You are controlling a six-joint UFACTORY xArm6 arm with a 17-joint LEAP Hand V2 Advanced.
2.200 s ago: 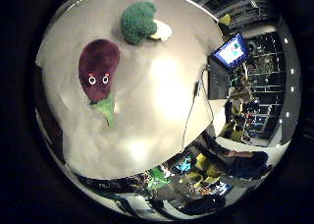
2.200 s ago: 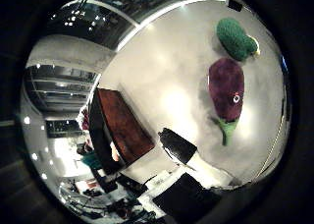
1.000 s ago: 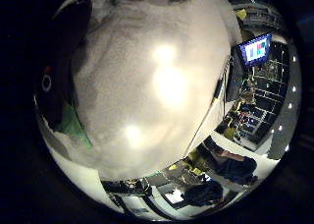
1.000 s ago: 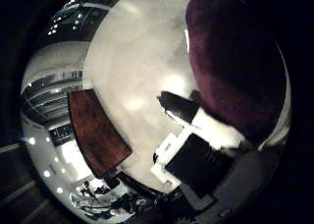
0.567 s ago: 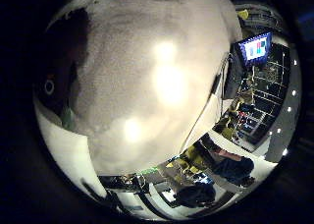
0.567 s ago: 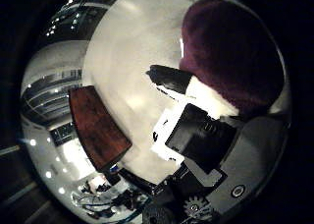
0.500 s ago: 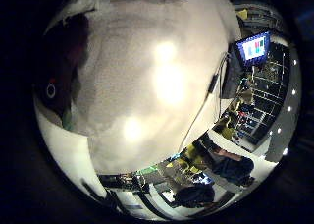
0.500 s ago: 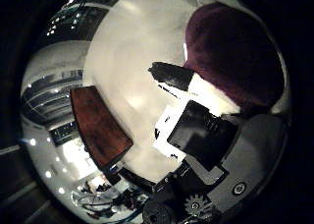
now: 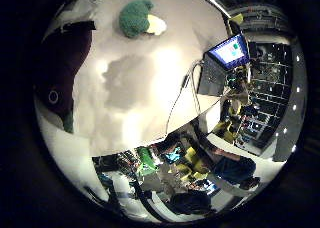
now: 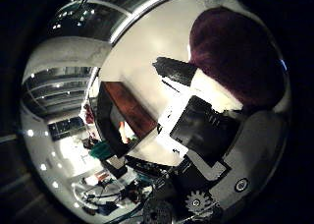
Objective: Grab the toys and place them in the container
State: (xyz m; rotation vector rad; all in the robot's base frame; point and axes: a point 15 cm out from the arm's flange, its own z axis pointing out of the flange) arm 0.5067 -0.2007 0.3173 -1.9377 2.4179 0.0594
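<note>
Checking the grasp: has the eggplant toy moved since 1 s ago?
Yes: the eggplant toy has risen off the table with the hand, while the broccoli toy lies on it.

1. The little-finger-side palm camera is looking out over the bench (image 9: 150, 83) toward the broccoli toy (image 9: 135, 18), with the room beyond.
2. The thumb-side camera is sitting close against the purple eggplant toy (image 10: 235, 57), past the robot hand (image 10: 206, 130).
3. Both views are sharing the eggplant toy and bench.
</note>
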